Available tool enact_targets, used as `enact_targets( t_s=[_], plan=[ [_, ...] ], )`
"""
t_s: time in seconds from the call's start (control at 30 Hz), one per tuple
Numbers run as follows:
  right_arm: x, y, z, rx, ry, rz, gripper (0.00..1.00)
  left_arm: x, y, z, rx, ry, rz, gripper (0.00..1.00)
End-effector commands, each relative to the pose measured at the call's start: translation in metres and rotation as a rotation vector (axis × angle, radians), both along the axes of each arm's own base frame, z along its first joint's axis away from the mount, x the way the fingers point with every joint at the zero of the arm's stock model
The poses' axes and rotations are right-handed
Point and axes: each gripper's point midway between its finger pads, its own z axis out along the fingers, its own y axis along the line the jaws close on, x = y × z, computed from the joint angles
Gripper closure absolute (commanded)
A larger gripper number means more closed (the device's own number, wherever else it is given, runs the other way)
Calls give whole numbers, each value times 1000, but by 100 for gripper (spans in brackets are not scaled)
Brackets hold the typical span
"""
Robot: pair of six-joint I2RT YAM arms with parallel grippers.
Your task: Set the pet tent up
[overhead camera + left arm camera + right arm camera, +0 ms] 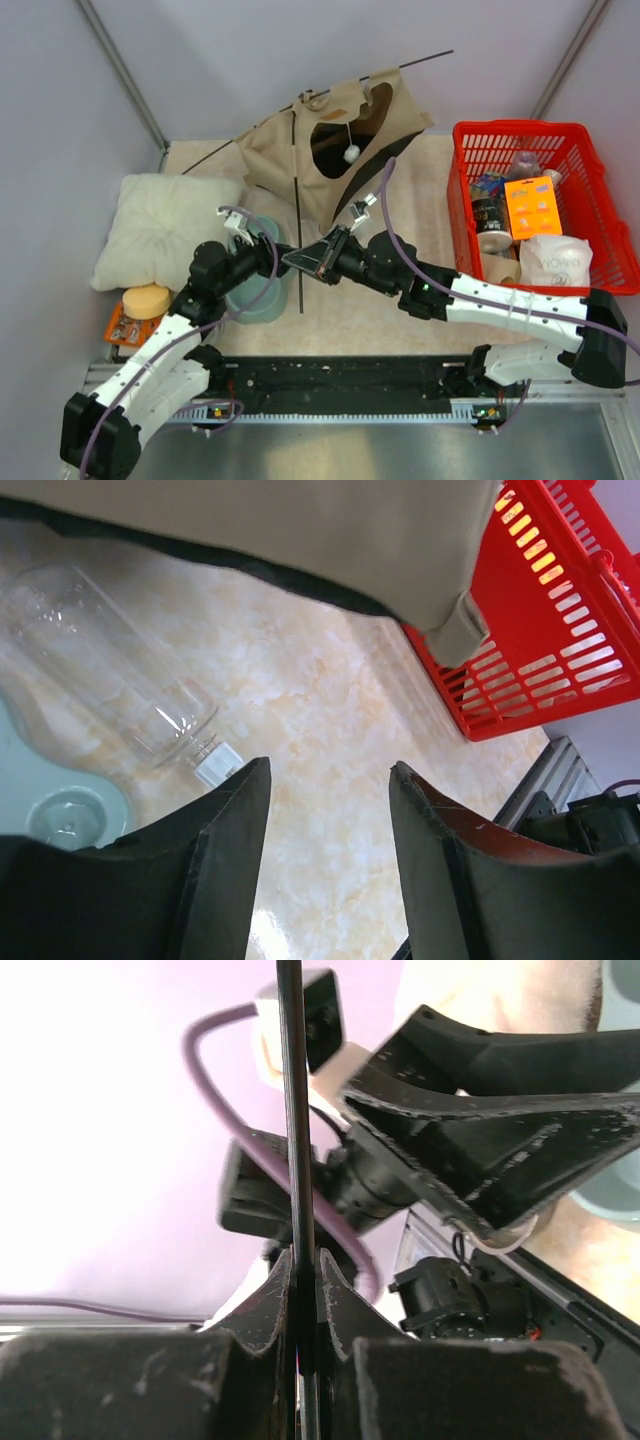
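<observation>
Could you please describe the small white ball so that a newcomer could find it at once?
Find the tan pet tent at the back, left of the red basket. In its dark rounded doorway a small white ball hangs on a thin string. Nothing else there is white and round; the cream pillow at the left is far larger.

Pillow (165,232) left of tent (283,158), basket (520,128) right

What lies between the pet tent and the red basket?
In the top view, only a bare strip of table separates the pet tent from the red basket.
</observation>
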Motion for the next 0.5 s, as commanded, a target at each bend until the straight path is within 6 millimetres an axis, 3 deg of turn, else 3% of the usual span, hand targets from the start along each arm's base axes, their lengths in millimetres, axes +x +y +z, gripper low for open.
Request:
enact_targets(
  t_s=[0.0, 0.1, 0.23, 0.27, 0.3, 0.47],
  plan=[
    [28, -8, 46, 139, 26, -124, 100, 2, -6, 49, -211, -234, -9, 44],
    [27, -6, 54, 192, 50, -117, 100, -4, -12, 56, -298, -317, -47, 40],
    [26, -1, 61, 233, 70, -97, 100, 1, -29, 52, -282, -359, -84, 36],
    [25, 0, 61, 240, 74, -91, 100, 2, -31, 56, -286, -390, -77, 19],
    [25, 0, 62, 248, 80, -90, 100, 4, -33, 57, -281, -415, -69, 14],
    [23, 0, 68, 287, 99, -81, 100, 19, -38, 69, -272, -495, 5, 2]
  ],
)
